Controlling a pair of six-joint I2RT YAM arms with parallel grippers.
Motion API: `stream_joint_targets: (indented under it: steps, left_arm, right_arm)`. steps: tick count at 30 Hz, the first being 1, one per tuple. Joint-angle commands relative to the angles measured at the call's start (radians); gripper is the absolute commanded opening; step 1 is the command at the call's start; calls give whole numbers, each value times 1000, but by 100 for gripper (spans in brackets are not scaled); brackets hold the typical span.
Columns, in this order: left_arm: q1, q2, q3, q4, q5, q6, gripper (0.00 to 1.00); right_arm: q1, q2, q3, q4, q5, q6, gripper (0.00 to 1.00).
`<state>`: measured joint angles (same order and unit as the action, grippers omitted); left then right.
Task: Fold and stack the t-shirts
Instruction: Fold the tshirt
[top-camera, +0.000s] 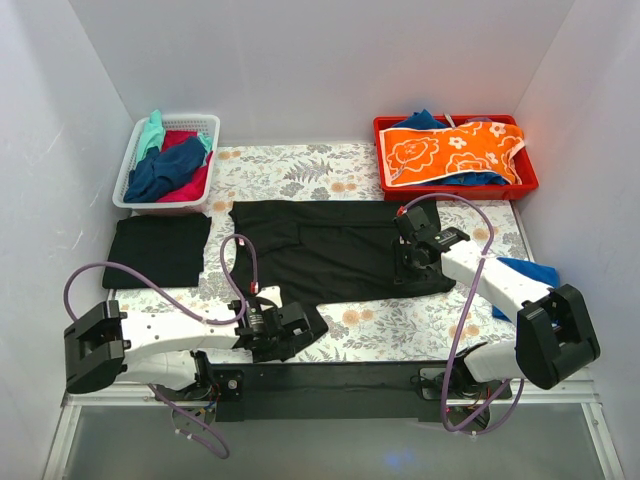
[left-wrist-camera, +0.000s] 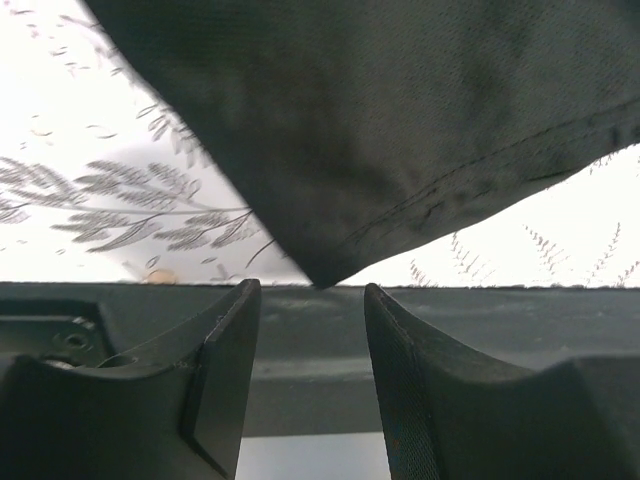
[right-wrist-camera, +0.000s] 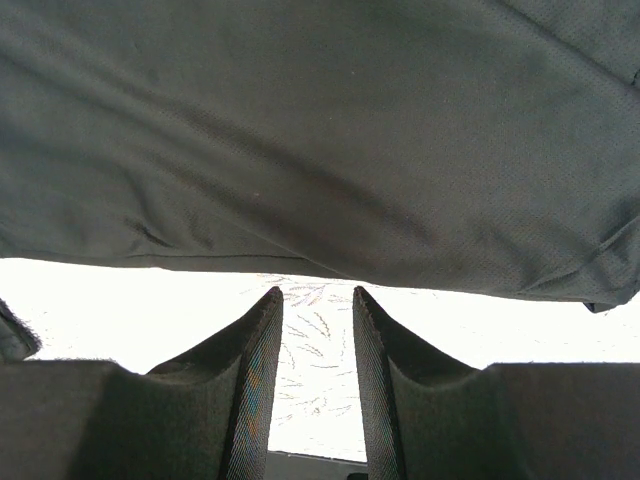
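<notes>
My left arm lies low along the near edge of the table, forearm pointing right, with the left gripper (top-camera: 290, 328) at the near-left corner of the large black t-shirt (top-camera: 330, 250). My right arm reaches from its base at the near right, up and to the left. The right gripper (top-camera: 408, 250) sits over the shirt's right edge.

The shirt is spread flat across the middle of the fern-patterned table covering (top-camera: 400, 320). A folded black shirt (top-camera: 160, 250) lies to its left. A white basket (top-camera: 190, 119) of mixed shirts stands at the far left and a red tray (top-camera: 455, 193) with an orange flowered cloth (top-camera: 450, 150) at the far right. A blue cloth (top-camera: 528, 272) lies beside my right forearm.

From above I cannot read either set of jaws; the wrist cameras settle it. On the left wrist, the fingers (left-wrist-camera: 225, 370) stand spread. The hemmed corner of the black shirt (left-wrist-camera: 400, 120) hangs just beyond the tips, and nothing is between them. On the right wrist, the fingers (right-wrist-camera: 250, 380) stand apart by a narrower gap that shows only the patterned covering. The black cloth (right-wrist-camera: 320, 130) fills the view past the tips, not pinched.
</notes>
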<state>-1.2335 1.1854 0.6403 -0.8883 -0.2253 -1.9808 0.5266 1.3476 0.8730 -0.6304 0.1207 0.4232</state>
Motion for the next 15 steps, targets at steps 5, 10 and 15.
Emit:
stream_joint_targets:
  steps: [5, 10, 15]
  left_arm:
    - [-4, 111, -17, 130, -17, -138, 41]
    - [-4, 167, 22, 25, -42, -216, 25]
    - [-4, 123, 9, -100, -29, -274, 0]
  right_arm:
    - [4, 10, 18, -23, -12, -35, 41]
    - [6, 4, 12, -25, -15, -37, 40]
    - [4, -10, -2, -25, -18, -31, 40]
